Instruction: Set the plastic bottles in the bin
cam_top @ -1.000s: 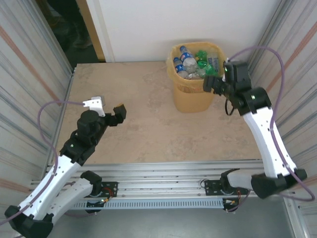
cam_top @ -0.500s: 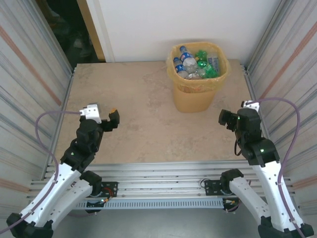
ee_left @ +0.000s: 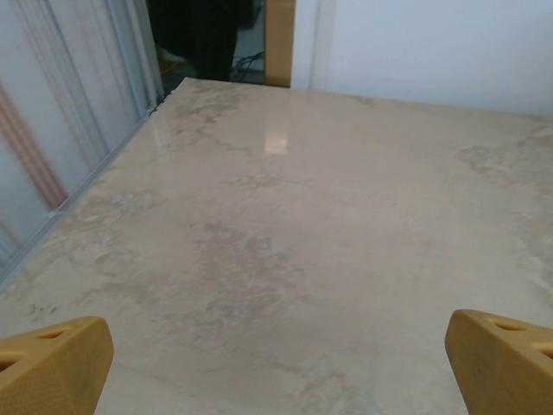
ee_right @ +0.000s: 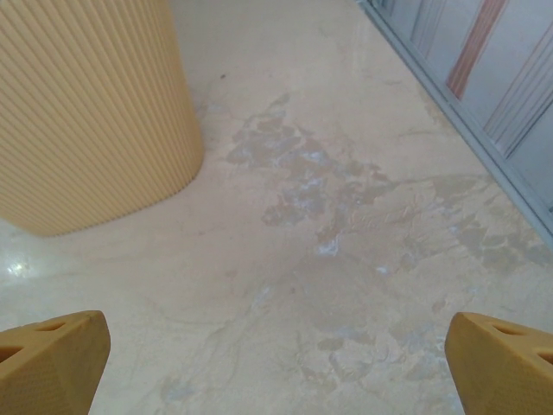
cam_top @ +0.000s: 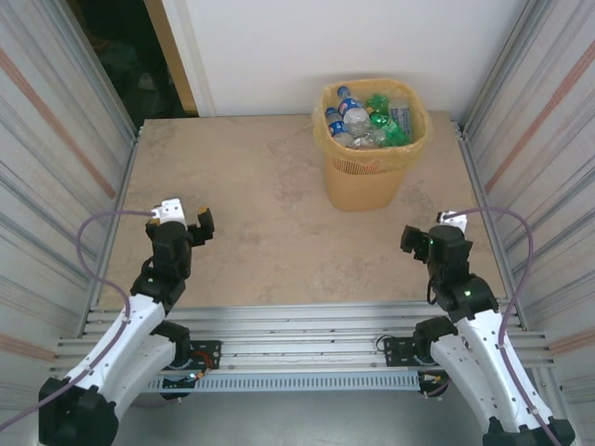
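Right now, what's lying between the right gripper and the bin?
Nothing: just bare tabletop between the right gripper and the bin, seen in the right wrist view; the top view agrees, with the plastic bottles inside the bin.

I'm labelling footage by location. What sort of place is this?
Probably a robot test cell, not a home: a stone-look tabletop walled by ribbed metal panels, a left arm and right arm bolted to a slotted rail at its near edge, and a bin of bottles.
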You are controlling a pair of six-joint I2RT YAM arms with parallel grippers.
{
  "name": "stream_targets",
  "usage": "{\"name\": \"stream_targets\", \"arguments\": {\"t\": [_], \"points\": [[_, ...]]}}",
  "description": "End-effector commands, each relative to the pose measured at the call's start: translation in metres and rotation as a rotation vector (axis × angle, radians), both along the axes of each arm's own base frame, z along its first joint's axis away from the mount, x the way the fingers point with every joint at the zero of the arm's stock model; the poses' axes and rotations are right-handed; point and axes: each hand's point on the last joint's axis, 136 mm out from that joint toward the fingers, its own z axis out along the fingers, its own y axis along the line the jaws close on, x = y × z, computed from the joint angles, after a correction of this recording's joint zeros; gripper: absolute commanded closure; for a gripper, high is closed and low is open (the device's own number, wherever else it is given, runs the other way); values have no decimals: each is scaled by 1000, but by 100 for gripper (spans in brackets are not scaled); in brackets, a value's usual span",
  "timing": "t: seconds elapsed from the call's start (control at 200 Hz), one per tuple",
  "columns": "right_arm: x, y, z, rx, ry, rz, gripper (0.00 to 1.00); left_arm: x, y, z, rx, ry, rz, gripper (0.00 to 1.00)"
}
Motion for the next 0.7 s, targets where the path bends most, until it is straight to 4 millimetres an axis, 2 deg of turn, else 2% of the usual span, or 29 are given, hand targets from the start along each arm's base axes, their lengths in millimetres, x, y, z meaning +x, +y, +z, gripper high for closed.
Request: {"name": "stream_targets", "arguments": {"t": [0.0,0.25,0.391,0.696], "points": [[10,0,2,-43,-80,26,2,9,7,7,15,-62,0,1],[19,-5,-16,-88,-174,50,2,24,27,-22,17,-57,13,1],[28,-8,-18,-48,-226,53,2,35,27,-36,29,-52,-27,1],[45,-18,-34,-30,-238,42,2,52,15,-55,76,-67,-144,1]]}}
